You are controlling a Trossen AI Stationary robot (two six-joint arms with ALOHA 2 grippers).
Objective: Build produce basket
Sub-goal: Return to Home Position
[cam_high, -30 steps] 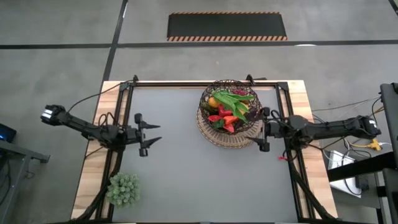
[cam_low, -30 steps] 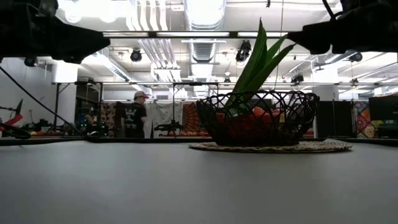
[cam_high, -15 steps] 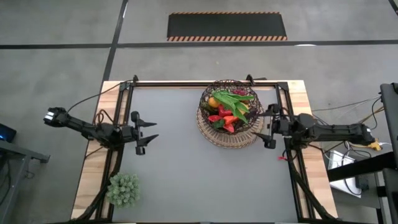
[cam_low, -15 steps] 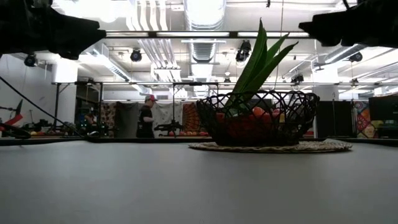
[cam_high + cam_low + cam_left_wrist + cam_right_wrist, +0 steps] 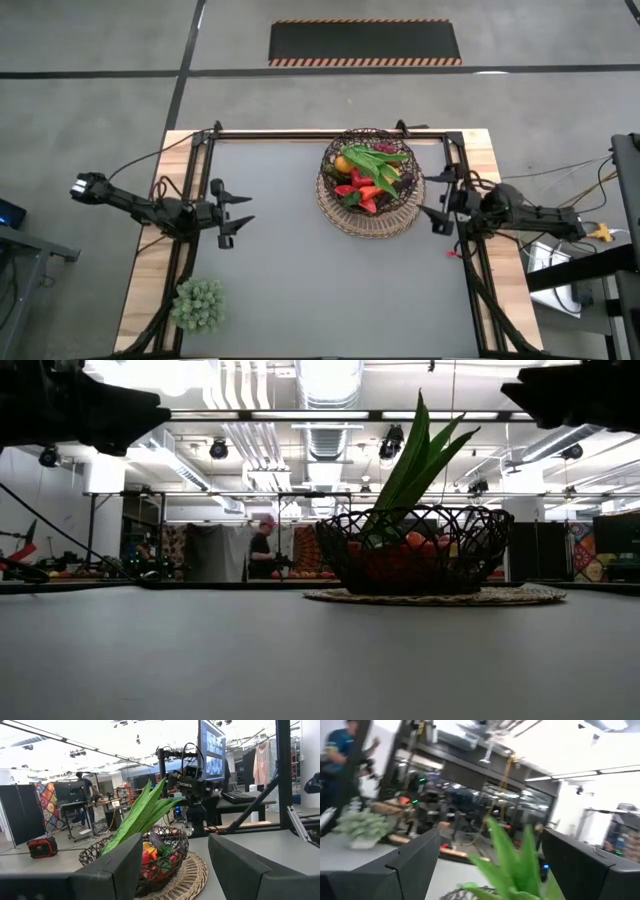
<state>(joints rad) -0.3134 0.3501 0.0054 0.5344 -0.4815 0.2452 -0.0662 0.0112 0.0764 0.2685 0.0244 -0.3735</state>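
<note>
Basket (image 5: pixel 370 226) loaded, produce (image 5: pixel 362 185) heaped inside, long leaves (image 5: pixel 415 450) poking above the rim. Right gripper (image 5: pixel 433 199) just beside basket, fingers wide, empty. Left gripper (image 5: pixel 246 212) well apart from basket, part open. Risk: a low right-arm swing clips the wicker and shifts the basket.

Grey concrete floor (image 5: pixel 100 60) with striped mat (image 5: pixel 365 42); bright ceiling lights (image 5: pixel 325 375) and ducts (image 5: pixel 325 440) overhead, person (image 5: pixel 262 545) far behind desk (image 5: pixel 300 260).

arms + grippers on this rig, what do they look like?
The left arm and right arm are dark, slim and jointed, with thin black cables alongside. The left gripper and right gripper each carry two dark, blocky, flat-faced fingers.
</note>
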